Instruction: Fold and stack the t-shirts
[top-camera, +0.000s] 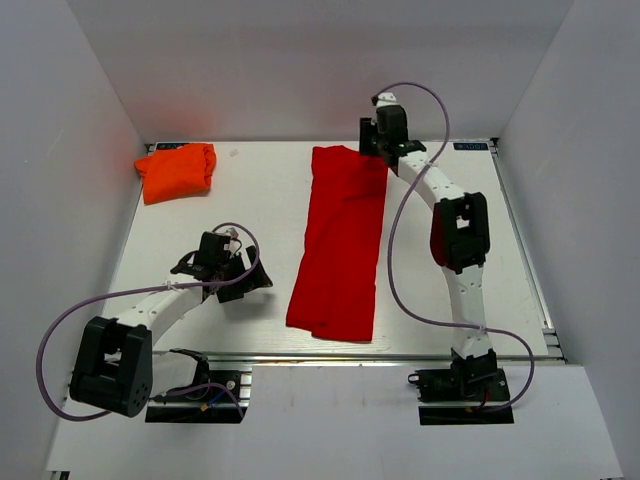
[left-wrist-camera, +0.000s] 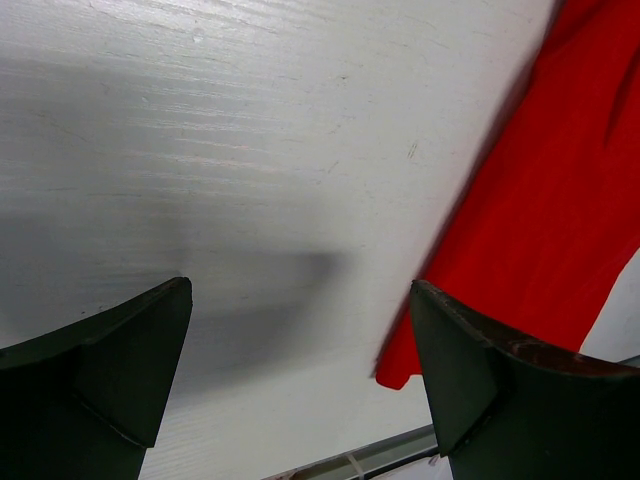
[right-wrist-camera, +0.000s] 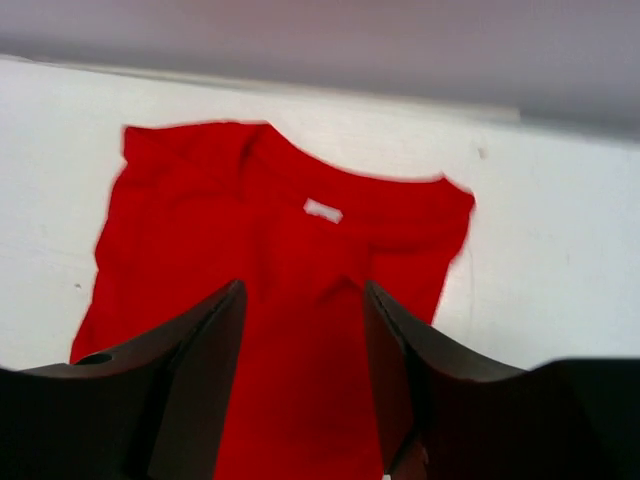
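Currently left gripper (left-wrist-camera: 300, 288) is hovering wide open, empty, over the worktop (top-camera: 250, 200) just beside the red t-shirt (top-camera: 340, 245), which is lying folded lengthwise at centre. Right gripper (right-wrist-camera: 303, 287) is hanging part-open, holding nothing, above its collar end. Orange t-shirt (top-camera: 176, 171) is sitting bunched far-left.

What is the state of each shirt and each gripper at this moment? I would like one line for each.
red t-shirt: folded lengthwise into a long strip, lying flat, label end far from the arms.
orange t-shirt: gathered into a compact bundle, apparently folded, at the far left.
left gripper: open, empty, beside the red t-shirt's near end.
right gripper: open, holding nothing, above the red t-shirt's far end.
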